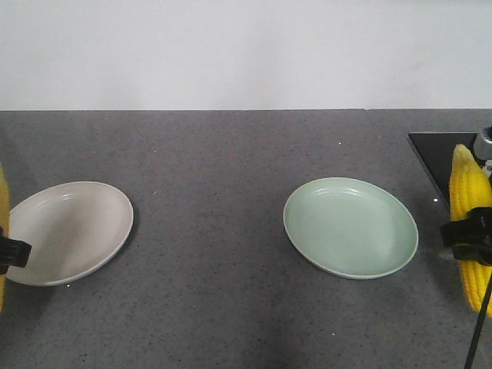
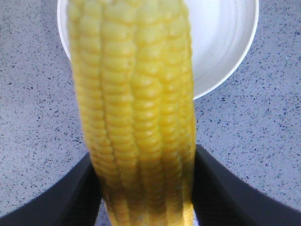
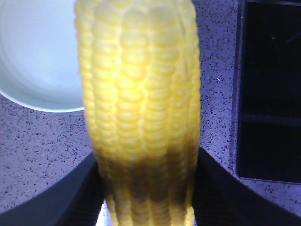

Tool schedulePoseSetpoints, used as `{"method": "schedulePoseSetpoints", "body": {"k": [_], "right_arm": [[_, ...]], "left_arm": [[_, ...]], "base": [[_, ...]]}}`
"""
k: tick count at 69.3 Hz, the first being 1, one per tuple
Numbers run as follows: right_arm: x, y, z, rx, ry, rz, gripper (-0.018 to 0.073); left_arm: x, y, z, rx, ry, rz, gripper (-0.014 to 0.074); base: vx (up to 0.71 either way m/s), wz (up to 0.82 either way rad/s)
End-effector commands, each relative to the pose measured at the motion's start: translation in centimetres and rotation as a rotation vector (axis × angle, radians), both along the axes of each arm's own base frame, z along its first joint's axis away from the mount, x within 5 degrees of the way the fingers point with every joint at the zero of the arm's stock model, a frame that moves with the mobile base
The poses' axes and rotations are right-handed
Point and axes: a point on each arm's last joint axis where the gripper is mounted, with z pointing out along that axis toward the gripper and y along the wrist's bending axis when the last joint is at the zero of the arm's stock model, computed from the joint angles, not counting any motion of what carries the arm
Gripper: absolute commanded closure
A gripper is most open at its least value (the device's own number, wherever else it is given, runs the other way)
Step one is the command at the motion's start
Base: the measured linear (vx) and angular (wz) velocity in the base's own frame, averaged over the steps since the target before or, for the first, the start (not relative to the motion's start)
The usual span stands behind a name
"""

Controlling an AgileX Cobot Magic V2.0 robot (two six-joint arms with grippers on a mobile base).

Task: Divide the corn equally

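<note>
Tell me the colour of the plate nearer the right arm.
Pale green plate, empty; clearest in the exterior front-facing view.

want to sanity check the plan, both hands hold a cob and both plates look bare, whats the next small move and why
Probably carry the right hand with its corn cob left over the green plate, still bare. The left hand likewise holds a cob beside the bare white plate, so one cob per plate looks even.

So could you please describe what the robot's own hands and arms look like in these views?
Both hands are black. The left hand and right hand each show two broad, smooth matte fingers flaring outward. Front view: a grey fitting above the right hand, a thin black cable below.
</note>
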Motion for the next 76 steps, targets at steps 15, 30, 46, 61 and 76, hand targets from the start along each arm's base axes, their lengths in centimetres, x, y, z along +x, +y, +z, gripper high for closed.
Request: {"method": "schedulePoseSetpoints", "body": {"k": [15,30,46,61,76], "right_arm": [[0.1,-0.1,1.3,0.011,-0.086,-0.007,0.0316],[0.9,0.7,2.4,0.098,-0.139,0.009,0.0316],[3.7,1.3,3.9,0.147,-0.069,0.032,0.0314],[6.9,2.1,4.4,0.194,0.014,0.054,0.0314],[9.6,5.9,4.0,0.158,0.068,0.179,0.0314]], "left_arm": [[0.2,0.1,1.1,-0.010,-0.070,0.002,0.0379],[0.2,0.1,1.1,-0.010,-0.070,0.002,0.0379],[0.2,0.1,1.1,-0.010,-0.070,0.002,0.0379],[0.2,0.1,1.1,-0.010,-0.070,0.002,0.0379],[0.2,0.1,1.1,-0.011,-0.070,0.002,0.0379]], "base": [[0.00,0.00],[0.00,0.00],[0.00,0.00],[0.00,0.00],[0.00,0.00]]}}
